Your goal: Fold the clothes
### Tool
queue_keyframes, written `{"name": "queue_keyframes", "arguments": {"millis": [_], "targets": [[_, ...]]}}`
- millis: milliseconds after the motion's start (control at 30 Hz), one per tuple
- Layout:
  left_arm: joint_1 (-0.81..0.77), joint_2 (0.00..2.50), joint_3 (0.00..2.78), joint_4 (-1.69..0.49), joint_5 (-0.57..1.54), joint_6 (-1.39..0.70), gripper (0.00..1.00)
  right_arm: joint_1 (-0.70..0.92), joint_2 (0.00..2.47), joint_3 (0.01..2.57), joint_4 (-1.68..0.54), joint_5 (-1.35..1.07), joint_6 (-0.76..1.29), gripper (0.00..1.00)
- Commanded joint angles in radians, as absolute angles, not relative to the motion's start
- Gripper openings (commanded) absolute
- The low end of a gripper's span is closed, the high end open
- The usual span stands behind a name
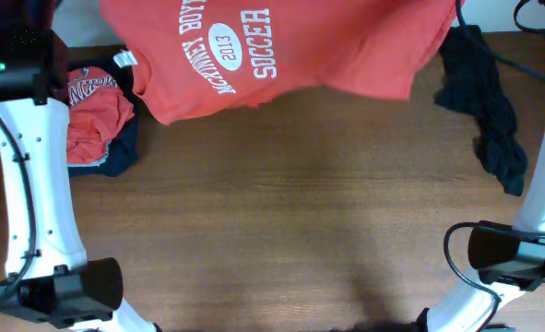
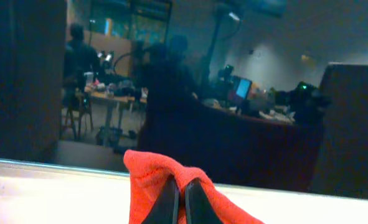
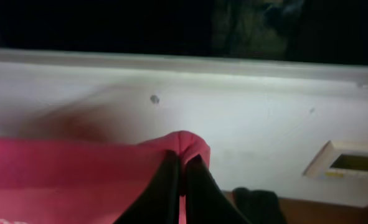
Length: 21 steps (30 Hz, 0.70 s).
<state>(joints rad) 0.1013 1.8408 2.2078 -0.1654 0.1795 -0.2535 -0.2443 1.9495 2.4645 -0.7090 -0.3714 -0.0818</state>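
Note:
An orange-red T-shirt point(image 1: 281, 51) with white soccer lettering hangs spread above the far side of the table, its lower edge clear of the wood. In the left wrist view my left gripper point(image 2: 183, 182) is shut on a bunched corner of this shirt point(image 2: 149, 174). In the right wrist view my right gripper point(image 3: 184, 157) is shut on another corner of the shirt point(image 3: 78, 174). Neither gripper's fingers show in the overhead view. A crumpled pile of clothes, orange-red over navy point(image 1: 99, 124), lies at the left. A dark navy garment point(image 1: 486, 111) lies at the far right.
The wooden table point(image 1: 290, 212) stretches in front of the shirt. My arms' white links and black bases stand at the near left point(image 1: 69, 288) and near right point(image 1: 512, 254). A black cable point(image 1: 452, 244) loops by the right base.

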Motion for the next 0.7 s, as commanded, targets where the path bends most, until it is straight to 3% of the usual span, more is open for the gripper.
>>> {"name": "queue_keyframes", "arguments": {"millis": [0,300,667], "targets": [[0.112,1.838,2.297,-0.279,0.250,-0.237,0.01,-0.249,1.925,2.491,-0.769,-0.360,-0.071,0.04],[0.112,1.838,2.325,-0.833,0.274,-0.237,0.01,-0.249,1.911,2.491,-1.178,-0.360,-0.070,0.04],[0.088,1.838,2.325,-1.306,0.292,-0.233,0.01,-0.251,1.833,2.491,-1.637,-0.294,-0.074,0.04]]}}
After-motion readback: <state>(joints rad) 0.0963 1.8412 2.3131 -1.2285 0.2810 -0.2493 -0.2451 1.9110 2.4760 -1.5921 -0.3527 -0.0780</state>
